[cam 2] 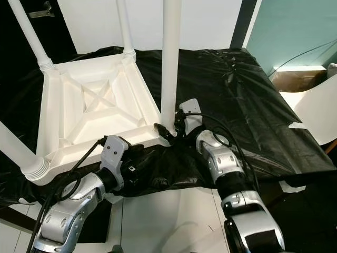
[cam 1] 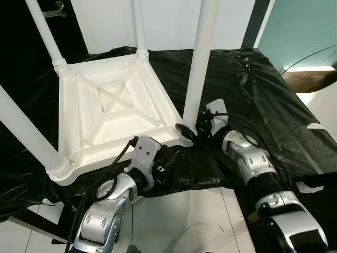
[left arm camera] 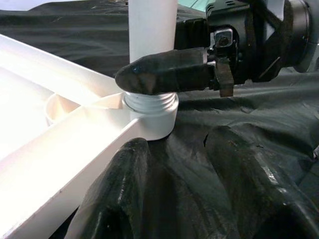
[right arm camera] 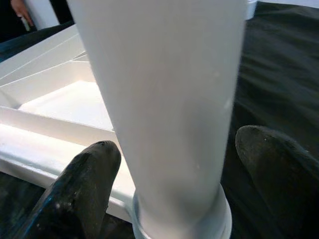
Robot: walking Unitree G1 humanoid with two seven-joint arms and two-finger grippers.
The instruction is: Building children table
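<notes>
Silver forearms filled the bottom of the head views, the left arm at lower left and the right arm at lower right, both reaching up toward the near corner of the upturned white table top (cam 1: 113, 108). That table top lay underside up, its crossed ribs showing, on a black plastic sheet (cam 1: 263, 100) spread over a work table, in the centre-left of the frame. Four white legs rose from its corners: one at upper left (cam 1: 45, 34), one at upper centre (cam 1: 138, 26), one at the left edge (cam 1: 26, 134), and the near leg (cam 1: 202, 58) standing just right of centre. The right end effector (cam 1: 190, 133) sat at the base of that near leg, its black fingers set on either side of the tube; in the right wrist view the fingers (right arm camera: 82, 191) looked slightly clear of it, so the grip seemed loose rather than clamped. The left end effector (left arm camera: 177, 189) hovered above the sheet just beside the same corner socket, fingers parted and holding nothing. In the left wrist view the threaded collar (left arm camera: 150, 103) still showed a few turns above the socket, so I judged this last leg not fully screwed home. What was left, by that reading: tightening it and turning the table upright.
</notes>
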